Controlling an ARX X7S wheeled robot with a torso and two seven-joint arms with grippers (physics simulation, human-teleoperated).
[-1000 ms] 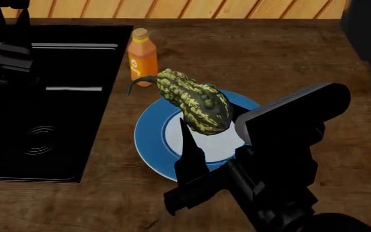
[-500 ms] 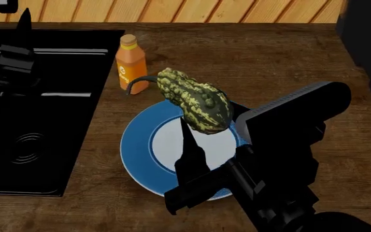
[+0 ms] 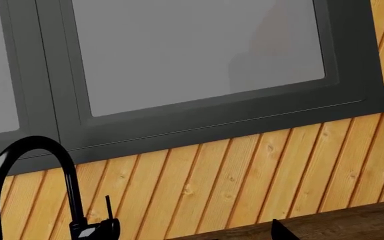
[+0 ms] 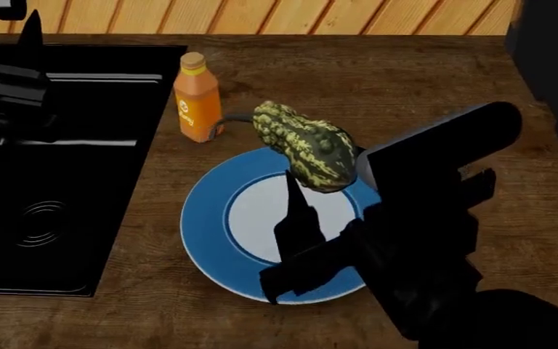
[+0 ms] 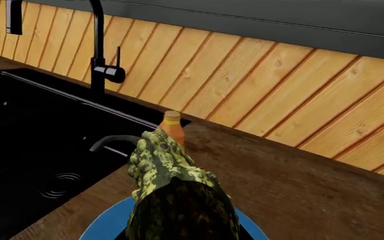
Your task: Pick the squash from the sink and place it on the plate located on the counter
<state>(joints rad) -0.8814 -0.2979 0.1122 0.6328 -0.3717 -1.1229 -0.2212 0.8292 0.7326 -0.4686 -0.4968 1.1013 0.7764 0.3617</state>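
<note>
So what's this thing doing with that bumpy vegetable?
The robot's right gripper is clamped on a warty green and yellow squash and holds it over the blue-rimmed plate on the wooden counter. Whether the squash touches the plate cannot be told. An orange bottle stands beside the black sink. The left gripper is over the sink.

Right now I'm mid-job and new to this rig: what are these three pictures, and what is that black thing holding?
One picture looks down from the robot's head. The black shape there is its right arm, whose right pincer grips the squash above the blue-rimmed plate. An orange bottle stands on the wooden counter, beside the black sink. The right wrist camera sees that squash up close, with the faucet behind. The left wrist camera shows a window, the wood-panelled wall and the faucet; the tips of its own pincer show at the bottom edge there.
</note>
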